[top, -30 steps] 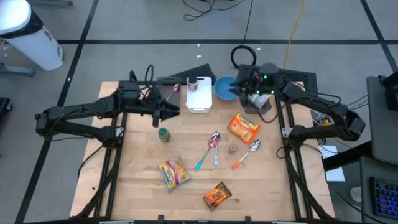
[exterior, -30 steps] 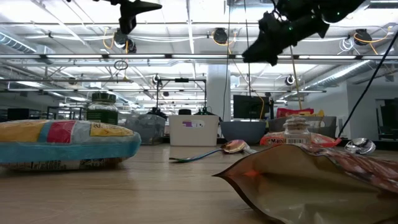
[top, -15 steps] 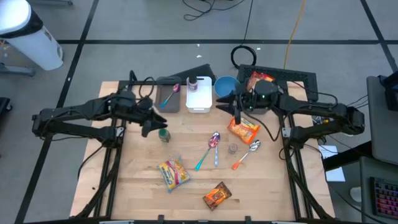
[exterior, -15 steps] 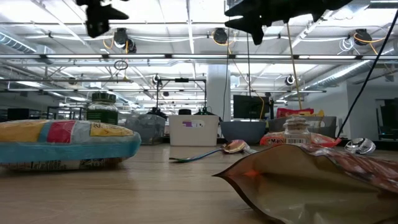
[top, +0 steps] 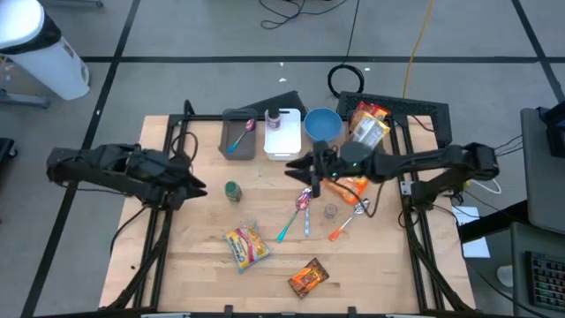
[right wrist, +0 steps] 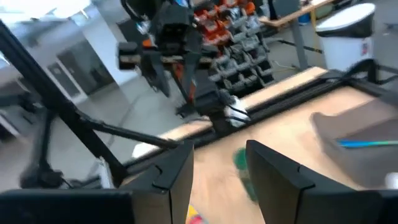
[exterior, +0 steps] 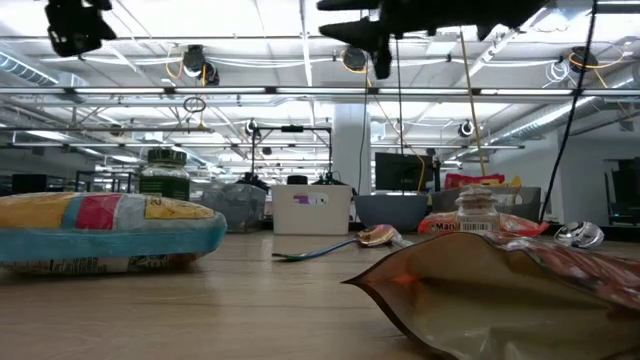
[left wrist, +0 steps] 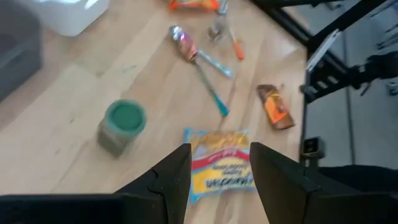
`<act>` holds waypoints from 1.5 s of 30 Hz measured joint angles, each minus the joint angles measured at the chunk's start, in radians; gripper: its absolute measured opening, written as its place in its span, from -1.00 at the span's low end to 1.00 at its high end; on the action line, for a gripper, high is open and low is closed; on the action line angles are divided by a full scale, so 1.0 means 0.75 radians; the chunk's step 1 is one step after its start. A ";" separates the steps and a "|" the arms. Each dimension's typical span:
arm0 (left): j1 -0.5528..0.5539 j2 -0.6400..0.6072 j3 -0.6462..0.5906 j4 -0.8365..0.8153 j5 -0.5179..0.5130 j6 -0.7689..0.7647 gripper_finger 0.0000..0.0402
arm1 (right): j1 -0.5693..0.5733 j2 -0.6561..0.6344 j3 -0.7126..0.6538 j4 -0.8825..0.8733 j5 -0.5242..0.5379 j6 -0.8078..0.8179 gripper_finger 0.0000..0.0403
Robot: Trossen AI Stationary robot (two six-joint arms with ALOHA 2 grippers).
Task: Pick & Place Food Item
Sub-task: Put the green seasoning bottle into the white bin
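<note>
Food packets are lying across the table [top: 199, 265]: an orange pouch [top: 346, 184] at three o'clock, a yellow noodle pack [top: 246, 246] at half past seven, a brown snack bag [top: 308, 279] at five. Right tool [top: 315, 168] is hovering near centre, fingers apart, gripping nothing. Left tool [top: 196, 187] is moving at nine o'clock, also apart and empty. Judging by position, the right arm is held high, pointing sideways, over no packet.

Bare wood at the table [top: 199, 256]'s near-left corner — spoons [top: 300, 212] and packets [top: 246, 246] crowd the middle.
</note>
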 joint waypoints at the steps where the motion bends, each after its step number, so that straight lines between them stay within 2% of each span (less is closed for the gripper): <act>1: -0.037 -0.002 0.000 -0.014 -0.043 -0.020 -0.15 | 0.010 0.031 0.000 0.048 0.020 0.031 -0.29; 6: -0.225 0.020 -0.006 -0.090 -0.297 -0.084 -0.15 | 0.026 0.189 -0.001 0.277 0.050 0.163 -0.29; 9: -0.328 0.061 -0.052 -0.096 -0.454 -0.127 -0.15 | 0.026 0.236 -0.001 0.326 0.046 0.230 -0.29; 12: -0.424 0.109 -0.127 -0.075 -0.550 -0.226 -0.15 | 0.026 0.249 -0.001 0.326 0.010 0.239 -0.29; 15: -0.514 0.144 -0.230 0.020 -0.608 -0.376 -0.15 | 0.026 0.242 -0.001 0.327 0.000 0.212 -0.29; 18: -0.603 0.147 -0.337 0.228 -0.702 -0.503 -0.15 | 0.016 0.233 -0.001 0.316 -0.019 0.167 -0.30; 22: -0.710 0.150 -0.449 0.463 -0.915 -0.635 -0.15 | -0.010 0.224 -0.001 0.317 -0.025 0.156 -0.30; 25: -0.761 0.182 -0.501 0.473 -1.057 -0.797 -0.15 | -0.033 0.228 -0.001 0.309 -0.078 0.156 -0.30; 28: -0.781 0.235 -0.549 0.471 -1.087 -0.923 -0.15 | -0.058 0.226 -0.001 0.311 -0.146 0.179 -0.30; 34: -0.783 0.358 -0.578 0.476 -1.031 -1.087 -0.15 | -0.090 0.227 -0.001 0.307 -0.198 0.213 -0.30; 45: -0.782 0.376 -0.578 0.478 -0.990 -1.107 -0.15 | -0.100 0.227 -0.001 0.286 -0.196 0.205 -0.30</act>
